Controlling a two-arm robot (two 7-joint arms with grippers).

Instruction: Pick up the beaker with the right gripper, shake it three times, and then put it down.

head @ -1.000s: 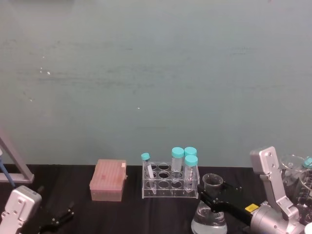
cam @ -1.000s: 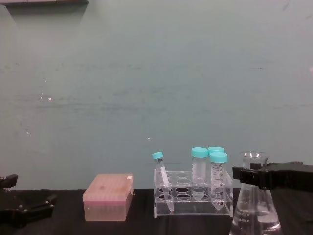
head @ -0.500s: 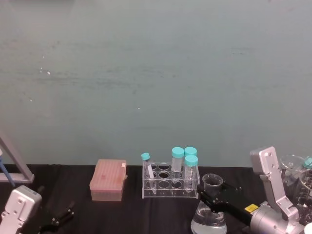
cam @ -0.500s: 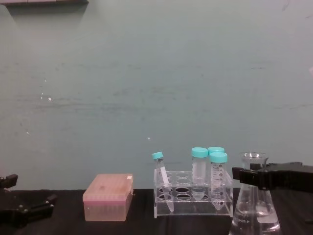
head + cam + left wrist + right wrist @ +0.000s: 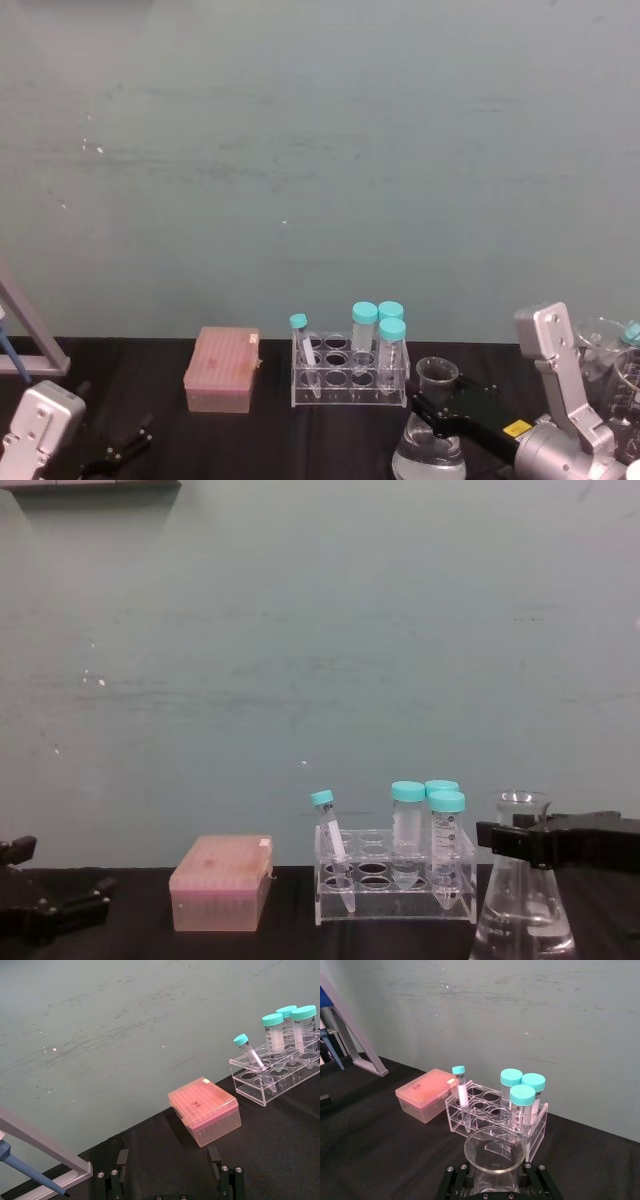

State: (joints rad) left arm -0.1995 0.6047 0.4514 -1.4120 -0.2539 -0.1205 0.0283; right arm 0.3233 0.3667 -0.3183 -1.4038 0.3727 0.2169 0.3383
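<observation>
The beaker (image 5: 431, 443), a clear conical flask holding clear liquid, stands upright at the front right, just in front of the tube rack. My right gripper (image 5: 427, 408) is shut on its narrow neck, below the flared rim. From the chest its black fingers (image 5: 512, 838) cross the neck of the beaker (image 5: 522, 910) horizontally. In the right wrist view the rim of the beaker (image 5: 494, 1150) sits between the two jaws. The frame edges cut off the flask's base. My left gripper (image 5: 169, 1160) is parked low at the front left, open and holding nothing.
A clear rack (image 5: 350, 378) of teal-capped tubes stands behind the beaker, with a pink tip box (image 5: 222, 371) to its left. More glassware (image 5: 612, 372) crowds the far right. A pipette stand (image 5: 28, 340) leans at the far left.
</observation>
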